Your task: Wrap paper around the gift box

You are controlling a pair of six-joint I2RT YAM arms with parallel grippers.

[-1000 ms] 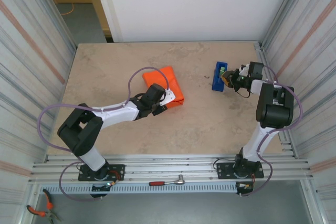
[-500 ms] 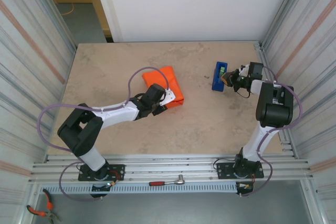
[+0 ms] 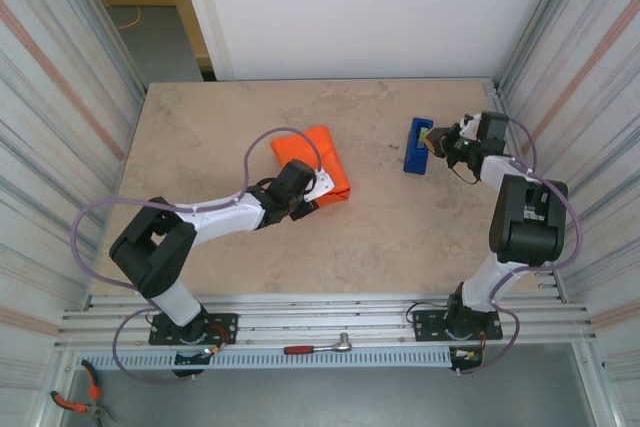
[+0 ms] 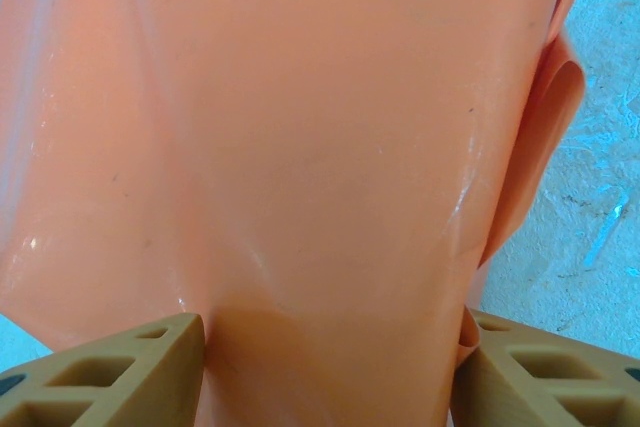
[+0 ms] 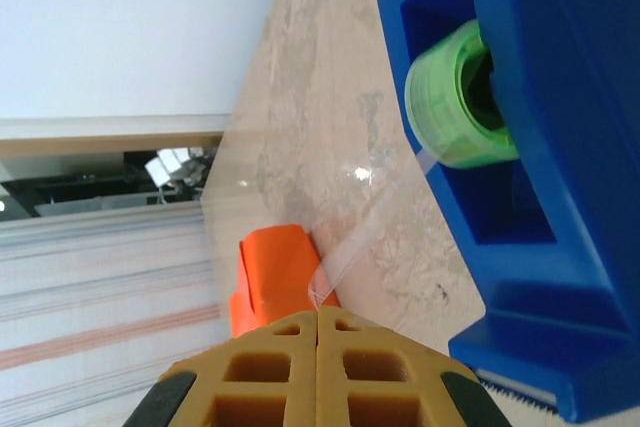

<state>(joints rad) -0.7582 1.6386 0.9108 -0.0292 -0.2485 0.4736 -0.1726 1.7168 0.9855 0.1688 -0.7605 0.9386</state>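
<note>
The orange paper lies folded into a parcel left of the table's middle; the gift box is hidden under it. My left gripper sits at the parcel's near right end. In the left wrist view its fingers are on both sides of the paper, and the left gripper is part open. My right gripper is beside the blue tape dispenser. In the right wrist view the right gripper is shut on a clear tape strip that runs from the green roll.
Ribbed metal walls close in both sides of the table and a white wall stands at the back. A ratchet tool lies on the front rail, and pliers lie at the bottom left.
The right gripper has closed on the tape end and its wrist has shifted slightly toward the back. The left arm and the orange parcel have not moved.
</note>
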